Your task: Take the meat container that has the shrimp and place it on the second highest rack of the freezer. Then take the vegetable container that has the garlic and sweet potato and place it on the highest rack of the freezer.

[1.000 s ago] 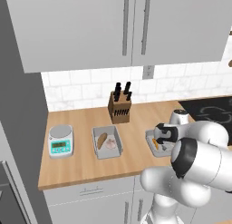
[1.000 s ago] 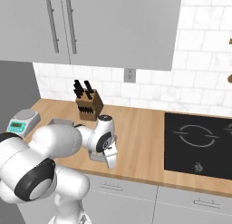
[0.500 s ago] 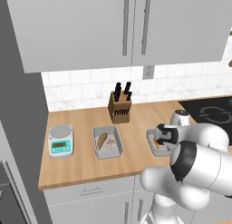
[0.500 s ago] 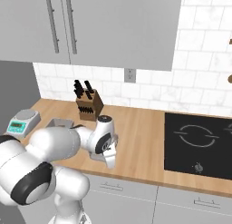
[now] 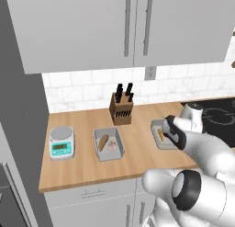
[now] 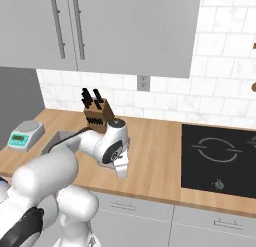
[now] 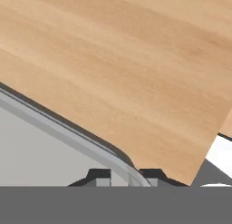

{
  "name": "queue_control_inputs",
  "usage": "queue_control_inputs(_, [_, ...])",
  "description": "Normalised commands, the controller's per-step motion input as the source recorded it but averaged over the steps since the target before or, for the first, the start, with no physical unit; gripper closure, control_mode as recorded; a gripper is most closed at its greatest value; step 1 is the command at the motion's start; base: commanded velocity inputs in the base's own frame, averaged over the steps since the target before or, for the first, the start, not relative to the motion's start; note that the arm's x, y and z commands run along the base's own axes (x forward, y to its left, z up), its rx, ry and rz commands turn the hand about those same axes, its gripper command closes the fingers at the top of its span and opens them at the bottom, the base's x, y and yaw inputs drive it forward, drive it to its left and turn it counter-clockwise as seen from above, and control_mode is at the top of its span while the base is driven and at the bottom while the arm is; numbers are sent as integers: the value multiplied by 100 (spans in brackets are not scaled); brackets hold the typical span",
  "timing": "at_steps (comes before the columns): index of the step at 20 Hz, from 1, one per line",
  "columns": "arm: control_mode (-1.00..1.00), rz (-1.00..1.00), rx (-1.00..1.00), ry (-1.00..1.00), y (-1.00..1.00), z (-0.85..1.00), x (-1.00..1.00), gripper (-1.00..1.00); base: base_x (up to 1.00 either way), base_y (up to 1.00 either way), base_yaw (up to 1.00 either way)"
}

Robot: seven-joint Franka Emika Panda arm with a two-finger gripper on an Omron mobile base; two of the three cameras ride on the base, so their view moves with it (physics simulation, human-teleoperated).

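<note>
- Gripping the rim of the meat container [image 5: 161,135] is the step in hand; the gripper [image 7: 123,175] is closed narrow on its curved corner edge, one of the fingers [image 7: 99,177] on each side of the thin wall.
- This tray is held above the table [image 5: 87,166], to the right of the knife block [image 5: 121,112] and a little nearer the front edge; the shrimp [image 5: 160,133] is a small orange piece inside it.
- To do it well, I judge the lift must be straight up and slow, because a hold on one corner lets the tray tilt and the shrimp slide.
- Keeping the tray level during the carry to the freezer seems important.
- The vegetable container [image 5: 109,144] with the sweet potato [image 5: 103,142] and the garlic [image 5: 112,146] lies left of the knife block, toward the front edge, beside the kitchen scale [image 5: 61,142]; it waits for later.
</note>
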Motion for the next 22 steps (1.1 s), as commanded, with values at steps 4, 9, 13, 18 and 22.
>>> queue_control_inputs(4, [-100,4,8,-7,9,100,-48,100,0,0,0])
queue_control_inputs(9, [-100,21,1,6,46,100,-28,100,0,0,0])
queue_control_inputs(13, [-100,36,0,16,45,100,-13,100,0,0,0])
queue_control_inputs(18, [-100,43,0,13,25,100,-13,100,0,0,0])
queue_control_inputs(22, [-100,36,0,19,25,98,-19,100,0,0,0])
